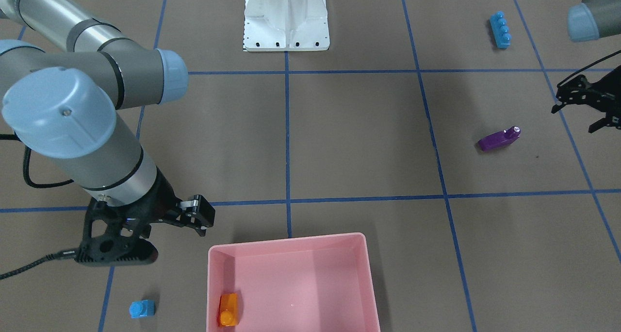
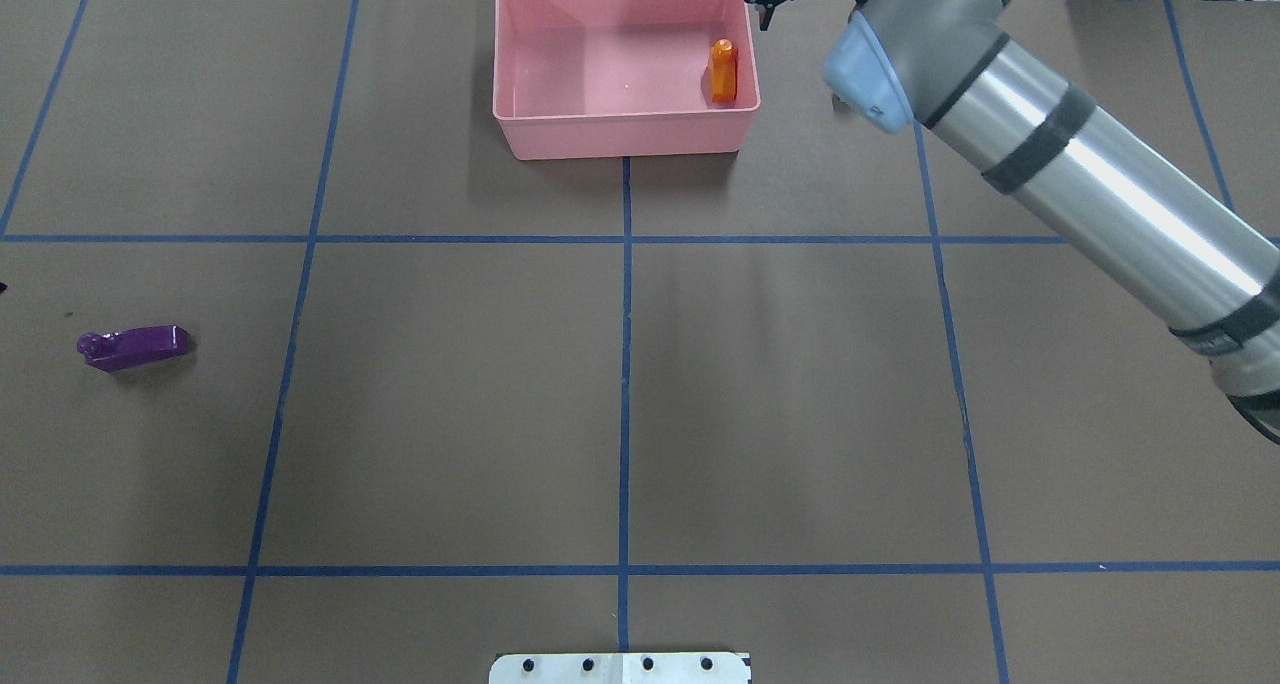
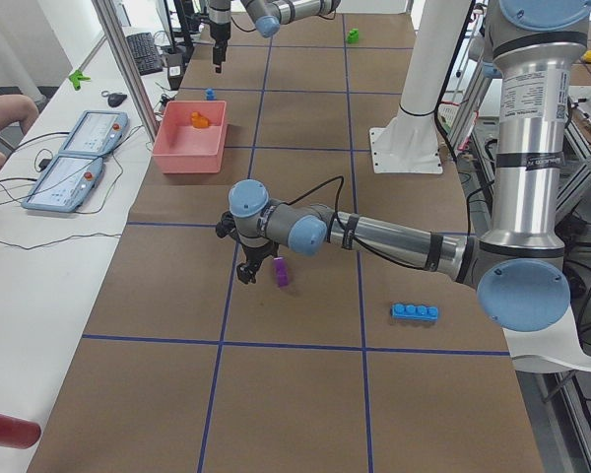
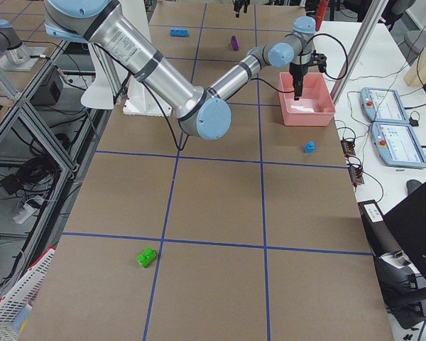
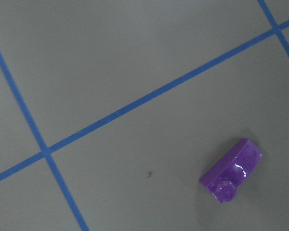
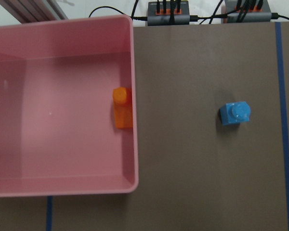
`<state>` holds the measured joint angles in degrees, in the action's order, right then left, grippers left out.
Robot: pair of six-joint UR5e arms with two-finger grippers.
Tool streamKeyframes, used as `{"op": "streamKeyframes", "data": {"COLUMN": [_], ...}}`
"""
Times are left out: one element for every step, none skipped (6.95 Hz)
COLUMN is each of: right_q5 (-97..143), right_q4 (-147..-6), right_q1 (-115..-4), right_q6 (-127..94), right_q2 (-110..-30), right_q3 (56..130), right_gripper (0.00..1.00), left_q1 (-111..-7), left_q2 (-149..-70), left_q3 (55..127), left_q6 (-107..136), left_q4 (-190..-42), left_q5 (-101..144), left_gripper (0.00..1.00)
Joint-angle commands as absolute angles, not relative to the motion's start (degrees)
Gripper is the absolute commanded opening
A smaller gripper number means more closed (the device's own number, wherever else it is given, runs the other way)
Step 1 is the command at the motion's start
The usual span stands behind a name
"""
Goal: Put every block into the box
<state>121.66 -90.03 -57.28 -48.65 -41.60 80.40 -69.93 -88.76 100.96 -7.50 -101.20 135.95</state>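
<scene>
The pink box (image 1: 291, 241) holds the orange sloped brick (image 1: 228, 310) against one wall; both show in the right wrist view, box (image 6: 62, 185) and brick (image 6: 122, 108). The tiny blue brick (image 1: 142, 309) lies on the table just outside the box (image 6: 235, 114). My right gripper (image 1: 199, 220) hangs open and empty above the box's corner. The purple brick (image 1: 498, 139) lies near my left gripper (image 1: 575, 118), which is open, empty and apart from it (image 5: 231, 171). The long blue brick (image 1: 500, 29) lies beyond it. The green brick (image 4: 147, 257) lies far from the box.
The white robot base (image 1: 286, 21) stands at the table's middle edge. Blue tape lines (image 2: 625, 364) grid the brown table. Tablets (image 3: 74, 158) and cables lie on the side bench next to the box end.
</scene>
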Motion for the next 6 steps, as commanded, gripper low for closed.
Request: {"op": "streamKeyframes", "data": {"right_q5": [123.3, 123.31, 123.31, 123.22, 123.22, 123.22], "right_q4": [-90.62, -90.62, -90.62, -90.62, -90.62, -90.62], "right_q1": [-57.3, -57.3, -57.3, -57.3, -57.3, -57.22], "right_q6": [-46.14, -46.14, -46.14, -46.14, -46.14, -46.14], "right_q2": [-56.27, -60.34, -62.47, -63.19, -64.59, -65.12], "right_q3": [97.04, 101.64, 103.78, 103.97, 104.76, 105.55], "right_gripper": [1.0, 1.0, 1.0, 1.0, 1.0, 1.0], "left_q1": [-63.74, -60.68, -58.9, -55.67, -54.07, -53.97], "left_q2": [-87.55, -85.62, -85.0, -85.16, -85.08, -85.08], "left_q3": [100.72, 100.64, 100.63, 100.63, 100.55, 100.46], "left_q6": [-7.91, -7.91, -8.17, -8.26, -8.26, -8.26], "left_q4": [-106.14, -111.83, -114.49, -114.96, -116.27, -116.45], "left_q5": [132.74, 129.5, 126.24, 124.21, 122.54, 122.43], "left_gripper": [1.0, 1.0, 1.0, 1.0, 1.0, 1.0]}}
